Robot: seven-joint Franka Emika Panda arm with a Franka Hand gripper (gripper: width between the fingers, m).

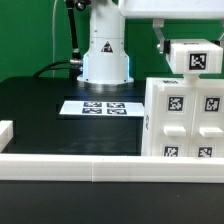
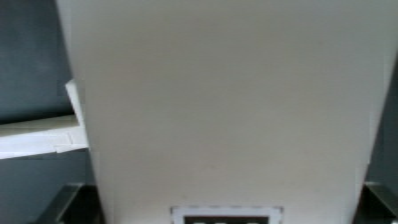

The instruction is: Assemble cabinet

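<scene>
Exterior view: fingers (image 1: 162, 42) pinch a panel (image 1: 195, 57) above the cabinet body (image 1: 185, 120), edges apart.

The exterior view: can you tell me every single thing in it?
cabinet body: one, white with black-and-white tags, on the table at the exterior view's right
small panel: one, white with two tags, just above the cabinet body
marker board: one, white with tags, flat mid-table
border rail: one, white, along the table's near edge
table: one, black, under everything
robot base: one, white with blue ring, at the back
gripper: one, dark, beside the small panel
</scene>
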